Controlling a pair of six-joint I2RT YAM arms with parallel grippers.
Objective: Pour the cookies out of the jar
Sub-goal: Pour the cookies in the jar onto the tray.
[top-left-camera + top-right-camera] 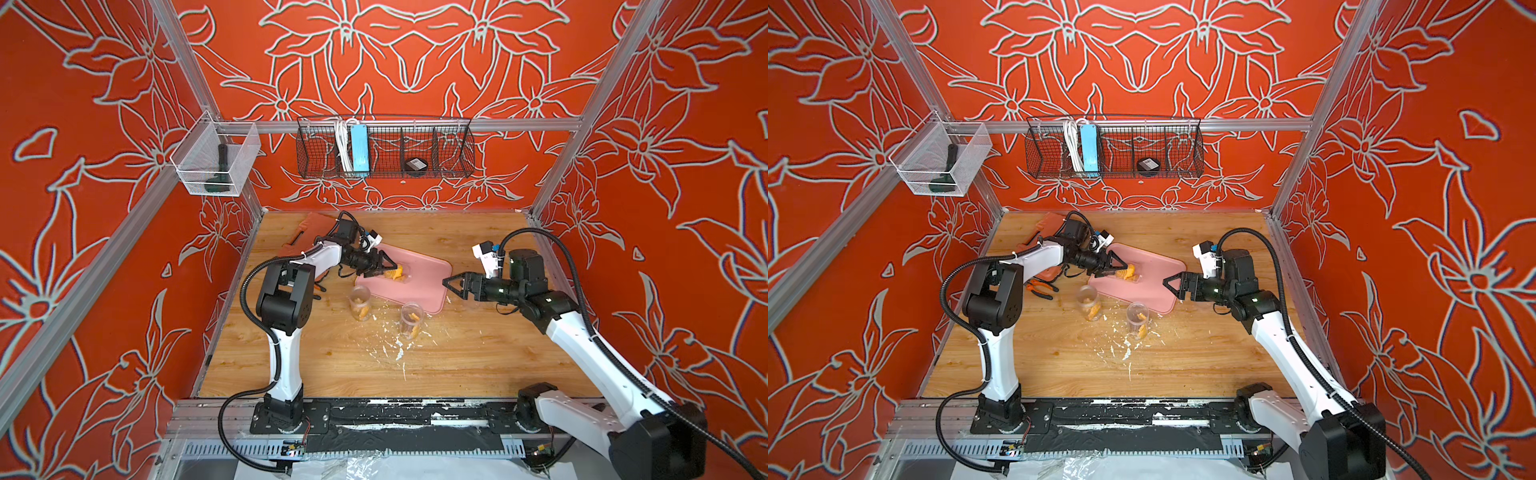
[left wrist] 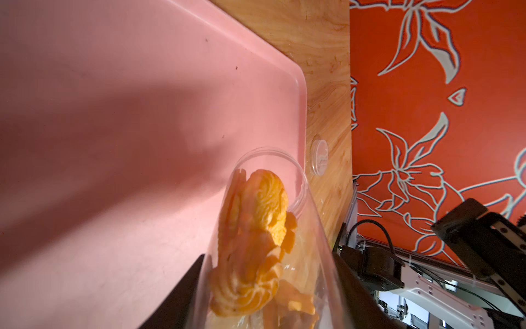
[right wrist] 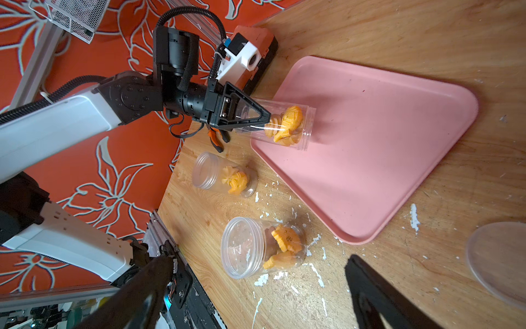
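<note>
My left gripper (image 1: 384, 268) (image 3: 264, 119) is shut on a clear plastic jar (image 1: 398, 274) (image 3: 287, 126). The jar lies nearly on its side, its open mouth out over the pink tray (image 1: 419, 286) (image 3: 370, 142). The orange and yellow cookies (image 3: 287, 122) (image 2: 256, 242) are still inside it, piled near the mouth. In the left wrist view the black fingers (image 2: 187, 284) press on both sides of the jar (image 2: 310, 242). My right gripper (image 1: 446, 286) (image 3: 256, 307) hovers open and empty at the tray's right end.
Two more open jars with cookies (image 1: 360, 302) (image 1: 411, 318) stand just in front of the tray. A clear lid (image 3: 501, 256) (image 2: 318, 156) lies on the wood to the right of the tray. White crumbs (image 1: 395, 345) litter the table. An orange case (image 1: 307, 232) and pliers (image 1: 1040, 289) lie at the back left.
</note>
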